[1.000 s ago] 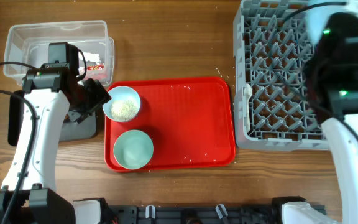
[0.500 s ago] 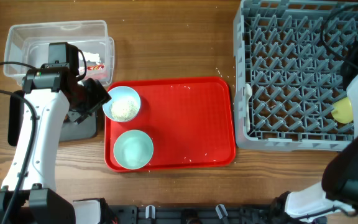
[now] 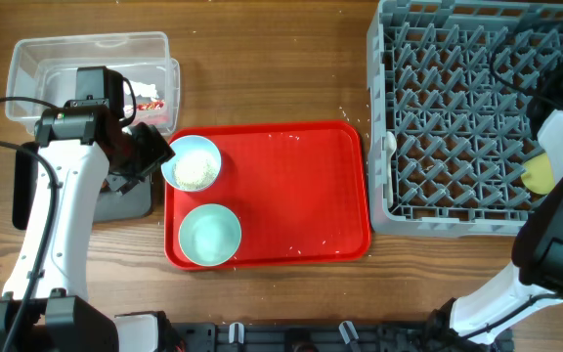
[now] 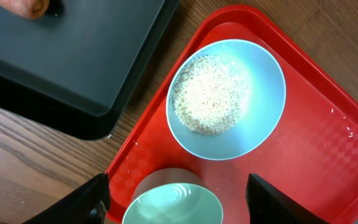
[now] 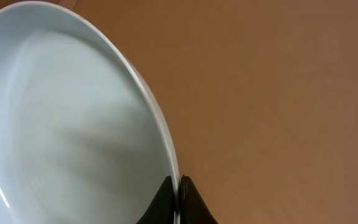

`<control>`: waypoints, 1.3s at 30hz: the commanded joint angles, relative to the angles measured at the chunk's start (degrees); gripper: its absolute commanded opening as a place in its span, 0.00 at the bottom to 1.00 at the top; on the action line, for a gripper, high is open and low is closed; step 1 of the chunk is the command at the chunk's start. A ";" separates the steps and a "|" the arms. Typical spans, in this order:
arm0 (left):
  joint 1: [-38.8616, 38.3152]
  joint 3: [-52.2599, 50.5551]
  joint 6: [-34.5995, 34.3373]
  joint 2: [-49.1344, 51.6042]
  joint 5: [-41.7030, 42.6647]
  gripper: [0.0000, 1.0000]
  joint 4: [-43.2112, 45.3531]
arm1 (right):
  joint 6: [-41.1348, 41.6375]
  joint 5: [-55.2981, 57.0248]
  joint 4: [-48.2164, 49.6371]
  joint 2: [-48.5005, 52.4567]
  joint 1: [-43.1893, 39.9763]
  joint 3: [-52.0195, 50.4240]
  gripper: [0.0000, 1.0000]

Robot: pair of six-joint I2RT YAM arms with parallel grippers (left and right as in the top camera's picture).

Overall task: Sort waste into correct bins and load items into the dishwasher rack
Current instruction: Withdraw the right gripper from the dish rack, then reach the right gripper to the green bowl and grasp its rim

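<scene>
Left gripper (image 4: 178,182): fingers wide apart, holding nothing, above the red tray (image 4: 328,162) near both bowls.
Right gripper (image 5: 178,190): fingers clamped on the plate (image 5: 61,124) rim.
Plate: held by its edge against a blurred brown surface; not racked.
Rack (image 3: 457,117): 2 items seen, the cup (image 3: 539,174), at its lower right corner, and a white spoon at its left edge.
Tub (image 3: 27,59): held the wrapper (image 3: 150,103) and the scrap (image 3: 141,88).
Black tray (image 4: 73,62): carrot (image 4: 22,6) lay on it.
Rice (image 4: 210,93): in the blue bowl (image 4: 263,106) on the red tray.
Mint bowl (image 4: 173,208): empty, on the red tray, just beside the blue bowl.
Spoon: in the rack.
Done, as judged: 3 waste pieces binned, 2 items racked.
Remaining, as judged: rice to a bin; plate and 2 bowls to the rack.
</scene>
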 commanded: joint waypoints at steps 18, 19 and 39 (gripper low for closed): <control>0.22 0.00 -0.15 0.44 -0.35 0.70 0.31 | 24.55 -31.26 -38.62 -15.06 7.17 0.81 0.64; 0.22 0.02 -0.15 0.44 -0.35 0.70 0.31 | 25.79 -36.41 -42.01 -17.38 7.17 0.81 0.64; 0.22 0.00 -0.11 0.44 -0.39 0.84 0.26 | 55.28 -63.56 -70.07 -13.38 63.52 0.74 0.67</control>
